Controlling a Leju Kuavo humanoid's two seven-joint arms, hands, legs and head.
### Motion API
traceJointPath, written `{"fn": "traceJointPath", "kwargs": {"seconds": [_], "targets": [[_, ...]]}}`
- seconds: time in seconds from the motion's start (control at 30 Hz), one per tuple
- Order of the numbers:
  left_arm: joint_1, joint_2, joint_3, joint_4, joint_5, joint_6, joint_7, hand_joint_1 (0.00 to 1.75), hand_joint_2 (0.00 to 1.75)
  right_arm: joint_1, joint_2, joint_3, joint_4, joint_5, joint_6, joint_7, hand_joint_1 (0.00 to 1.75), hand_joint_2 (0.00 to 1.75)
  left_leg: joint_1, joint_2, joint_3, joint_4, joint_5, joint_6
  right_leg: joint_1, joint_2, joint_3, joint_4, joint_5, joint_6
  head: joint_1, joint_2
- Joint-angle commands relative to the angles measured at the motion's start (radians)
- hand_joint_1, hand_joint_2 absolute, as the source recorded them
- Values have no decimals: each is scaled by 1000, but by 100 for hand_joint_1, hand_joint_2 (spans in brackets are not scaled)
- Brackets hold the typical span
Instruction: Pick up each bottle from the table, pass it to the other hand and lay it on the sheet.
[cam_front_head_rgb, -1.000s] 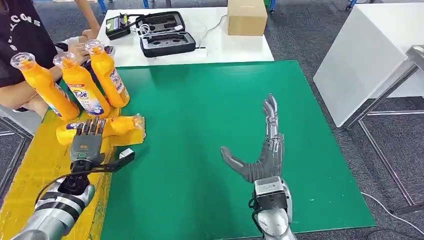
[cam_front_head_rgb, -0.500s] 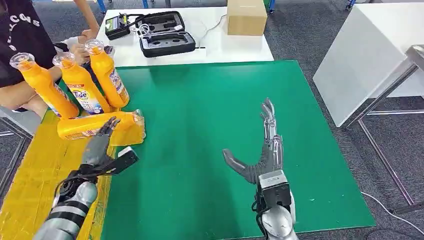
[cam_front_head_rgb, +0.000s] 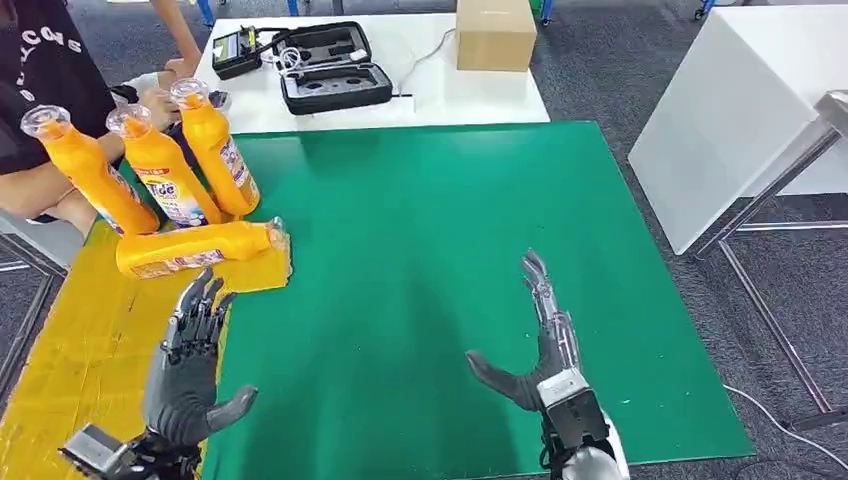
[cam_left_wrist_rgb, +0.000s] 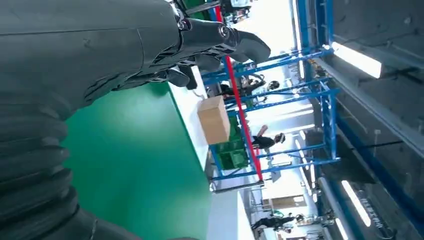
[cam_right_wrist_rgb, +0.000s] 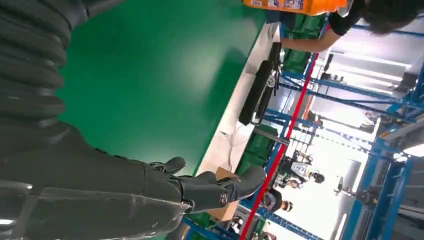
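One bottle (cam_front_head_rgb: 200, 249) lies on the yellow sheet (cam_front_head_rgb: 80, 350), three bottles (cam_front_head_rgb: 160, 170) stand upright behind it on the same sheet; left hand (cam_front_head_rgb: 190, 370) and right hand (cam_front_head_rgb: 540, 340) both spread and empty, hovering over the table (cam_front_head_rgb: 420, 220).

Green table (cam_front_head_rgb: 420, 250): yellow sheet (cam_front_head_rgb: 70, 350) w/ 1 bottle (cam_front_head_rgb: 195, 249) lying, 3 upright.

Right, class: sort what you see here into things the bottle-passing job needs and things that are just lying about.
Part of the job:
- three standing bottles
- lying bottle
- yellow sheet
- green table
- left hand, holding nothing
- right hand, holding nothing

Just lying about:
- open black case
- cardboard box
- white table
- person's arm
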Motion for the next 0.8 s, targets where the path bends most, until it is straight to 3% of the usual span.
{"fn": "traceJointPath", "kwargs": {"seconds": [0.03, 0.8], "targets": [[-29, -36, -18, 69, -39, 47, 69, 0, 175, -7, 3, 17, 13, -12, 5, -13, 0, 175, -1, 0, 6, -1, -2, 0, 0, -2, 7, -1, -2, 0, 0, 0], [-20, -19, -46, 93, -64, 91, 119, 0, 175, -35, 15, 10, 42, -29, -12, 13, 0, 175, -1, 2, 8, -2, -2, 0, 0, -1, 9, -2, -2, 0, 0, 0]]}}
